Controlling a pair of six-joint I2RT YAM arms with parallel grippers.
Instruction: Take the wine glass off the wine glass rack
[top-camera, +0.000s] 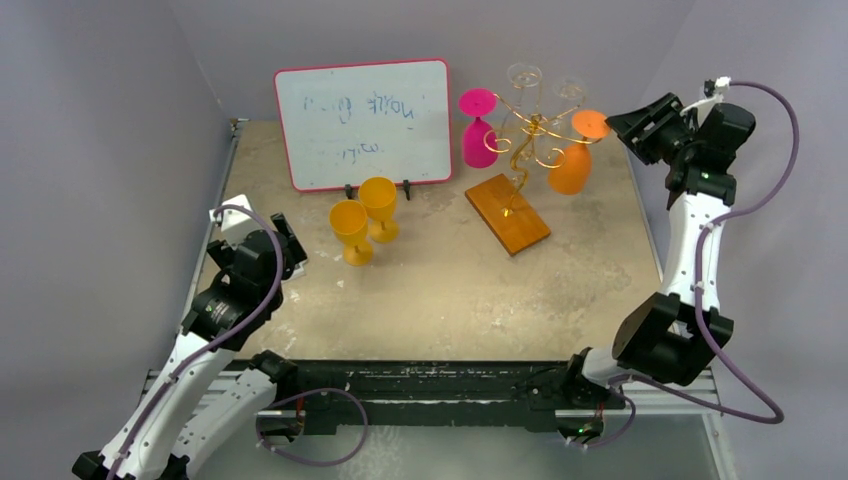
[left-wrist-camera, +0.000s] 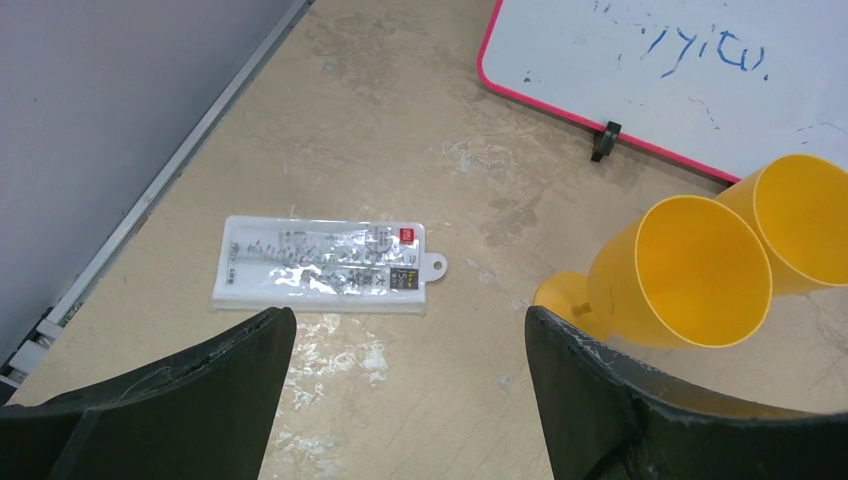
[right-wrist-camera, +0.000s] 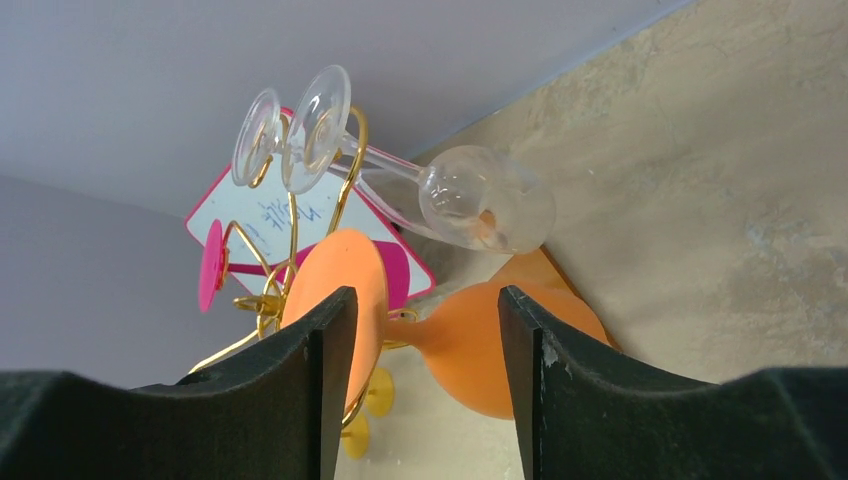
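The orange wine glass hangs upside down by its foot from the right side of the wine glass rack, not yet lifted off. The right gripper is just short of its stem, jaws part-open (no squeeze visible), so closing, unhooking and setting down are all left to do. A pink glass and clear glasses hang alongside. The left gripper gapes wide and empty over the desk, near two yellow goblets.
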